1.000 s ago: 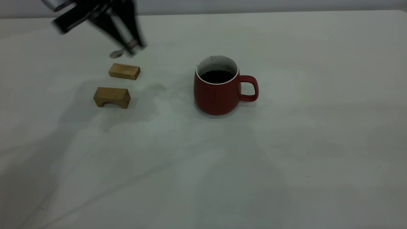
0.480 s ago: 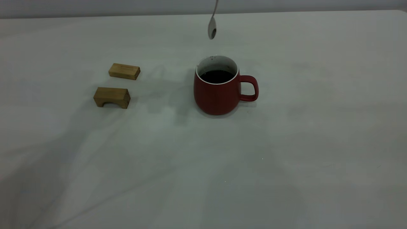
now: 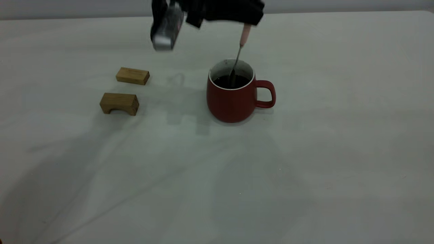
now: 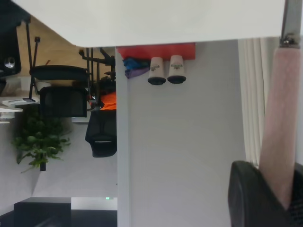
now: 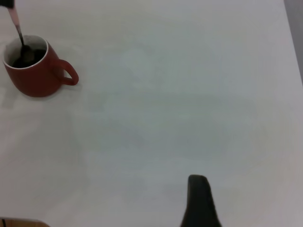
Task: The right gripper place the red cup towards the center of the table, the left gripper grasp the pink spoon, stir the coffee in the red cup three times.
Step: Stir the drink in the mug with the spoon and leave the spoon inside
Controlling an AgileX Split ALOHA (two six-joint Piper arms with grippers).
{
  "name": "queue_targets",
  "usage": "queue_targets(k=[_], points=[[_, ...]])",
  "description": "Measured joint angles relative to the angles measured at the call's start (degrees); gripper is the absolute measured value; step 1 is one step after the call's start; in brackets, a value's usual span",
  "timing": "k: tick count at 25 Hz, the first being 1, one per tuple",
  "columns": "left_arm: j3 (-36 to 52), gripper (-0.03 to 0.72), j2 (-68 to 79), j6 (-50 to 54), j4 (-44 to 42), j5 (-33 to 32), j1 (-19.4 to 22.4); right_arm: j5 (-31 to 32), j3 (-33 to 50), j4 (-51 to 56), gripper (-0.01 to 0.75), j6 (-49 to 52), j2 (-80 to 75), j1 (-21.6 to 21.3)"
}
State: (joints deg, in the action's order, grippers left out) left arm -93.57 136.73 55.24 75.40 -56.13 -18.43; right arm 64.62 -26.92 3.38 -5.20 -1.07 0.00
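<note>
My exterior camera looks down at an angle across the table (image 3: 339, 135), facing the arms. My left wrist camera sits tight against the pink spoon (image 4: 279, 127) handle and looks out sideways past the table's edge into the room. My right wrist camera looks down from well off, sharing the red cup (image 5: 33, 71) with the exterior view.

left hand (image 3: 245, 20) raised, clamped, pointing mostly sideways

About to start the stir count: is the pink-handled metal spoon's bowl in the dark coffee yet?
Touching. The exterior view shows the pink-handled metal spoon running below the red ceramic mug's rim into the dark coffee.
</note>
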Motion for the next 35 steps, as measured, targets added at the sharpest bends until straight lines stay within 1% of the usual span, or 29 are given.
queue_targets(k=[4, 11, 13, 16, 19, 21, 23, 25, 27, 31, 35], points=[[0.0, 0.169, 1.7, -0.6, -0.7, 1.5, 0.0, 0.0, 0.0, 0.0, 0.587, 0.0, 0.0, 0.0], [0.0, 0.169, 1.7, -1.4, -1.9, 8.2, 0.0, 0.0, 0.0, 0.0, 0.587, 0.0, 0.0, 0.0], [-0.1, 0.169, 2.1, -3.0, -0.1, 7.9, -0.2, 0.0, 0.0, 0.0, 0.586, 0.0, 0.0, 0.0], [0.0, 0.169, 3.9, -5.4, 3.6, 4.7, -0.5, 0.0, 0.0, 0.0, 0.587, 0.0, 0.0, 0.0], [0.0, 0.169, 5.2, -3.8, 3.8, -0.1, -0.6, 0.0, 0.0, 0.0, 0.587, 0.0, 0.0, 0.0], [0.0, 0.169, 5.0, -1.1, 2.6, -1.9, -0.6, 0.0, 0.0, 0.0, 0.587, 0.0, 0.0, 0.0], [0.0, 0.169, 3.8, 0.2, -0.5, -1.2, -0.6, 0.0, 0.0, 0.0, 0.586, 0.0, 0.0, 0.0], [0.0, 0.169, 2.6, 0.7, -3.5, 1.4, -0.6, 0.0, 0.0, 0.0, 0.586, 0.0, 0.0, 0.0], [0.0, 0.169, 1.8, 0.2, -4.4, 3.4, -0.6, 0.0, 0.0, 0.0, 0.586, 0.0, 0.0, 0.0], [-0.1, 0.169, 2.5, -3.4, -1.9, 4.4, -0.7, 0.0, 0.0, 0.0, 0.586, 0.0, 0.0, 0.0], [-0.1, 0.169, 4.0, -5.9, 1.9, 0.4, -0.9, 0.0, 0.0, 0.0, 0.586, 0.0, 0.0, 0.0]])
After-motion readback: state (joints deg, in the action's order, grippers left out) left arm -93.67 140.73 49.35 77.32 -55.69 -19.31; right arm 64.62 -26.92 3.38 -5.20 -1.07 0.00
